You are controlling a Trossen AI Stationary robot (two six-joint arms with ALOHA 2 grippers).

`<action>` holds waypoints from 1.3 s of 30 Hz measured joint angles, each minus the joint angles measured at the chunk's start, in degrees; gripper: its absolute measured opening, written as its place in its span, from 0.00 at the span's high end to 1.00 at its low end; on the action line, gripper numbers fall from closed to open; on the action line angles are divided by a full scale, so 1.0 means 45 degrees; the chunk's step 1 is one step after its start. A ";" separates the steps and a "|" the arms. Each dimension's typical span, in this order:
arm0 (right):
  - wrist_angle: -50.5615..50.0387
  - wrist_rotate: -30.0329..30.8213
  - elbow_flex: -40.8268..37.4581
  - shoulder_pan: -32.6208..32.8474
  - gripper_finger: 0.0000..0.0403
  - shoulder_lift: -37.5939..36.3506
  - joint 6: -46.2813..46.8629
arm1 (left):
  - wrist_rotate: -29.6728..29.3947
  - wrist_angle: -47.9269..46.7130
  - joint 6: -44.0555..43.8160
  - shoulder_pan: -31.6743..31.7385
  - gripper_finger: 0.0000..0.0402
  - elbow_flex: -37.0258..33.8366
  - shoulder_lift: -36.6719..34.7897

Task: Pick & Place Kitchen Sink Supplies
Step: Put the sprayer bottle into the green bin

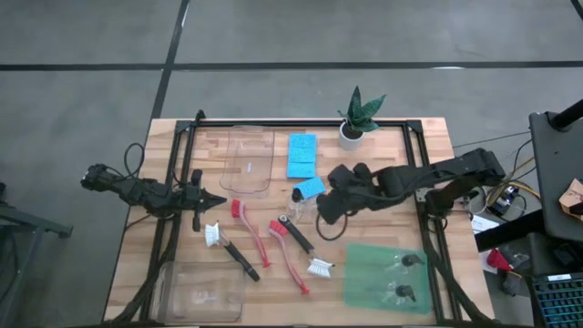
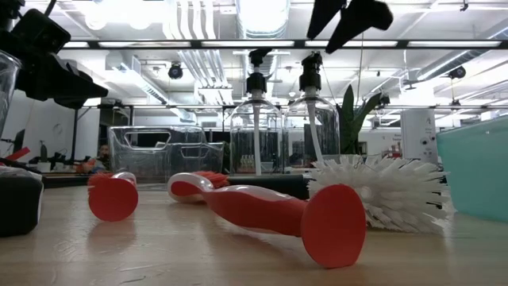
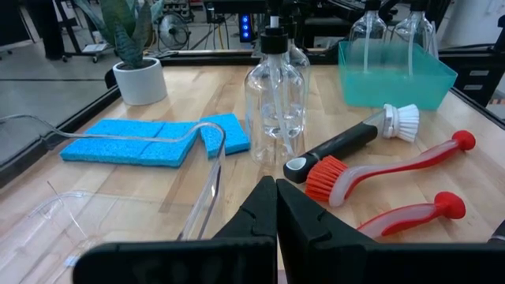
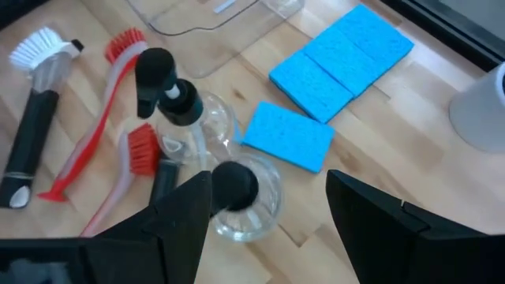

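**Hovering over the soap bottles, with nearly everything still loose on the table**

Starting at the left of the high view, the left gripper (image 1: 211,199) waits above the table's left side, its fingers pressed together and holding nothing, as its own wrist view shows. Below it an empty clear tray (image 1: 202,292) sits at the near-left corner; a second clear tray (image 1: 247,157) lies toward the far edge, also empty.

Next come the dish brushes, scattered across the middle: a black-handled brush (image 1: 230,249) with its white head nearest the left gripper, two red brushes (image 1: 251,232) and (image 1: 287,253) lying side by side, and another black-handled brush (image 1: 302,242) whose white bristles point toward the green tray (image 1: 386,279). None is in a tray.

Further right, two blue sponges (image 1: 301,155) lie end to end near the far edge, with a third sponge (image 1: 311,189) just beside the bottles.

The right gripper (image 4: 268,209) hangs directly above two clear pump bottles (image 4: 237,193) standing together at mid-table. Its fingers are spread wide and grip nothing; one bottle's black pump top sits between them from the wrist view, though how far down the gripper has reached is hard to judge.

At the far right, two more clear bottles (image 1: 404,276) stand in the green tray, and a potted plant (image 1: 353,123) stands at the back.

By my reading, the task is early: at most two bottles look placed, while brushes, sponges and two bottles remain.
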 joint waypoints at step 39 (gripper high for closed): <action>0.0867 -0.0829 -0.0024 -0.0383 0.56 0.1457 0.0092 | 0.0000 0.0000 0.0000 0.0003 1.00 0.0000 0.0000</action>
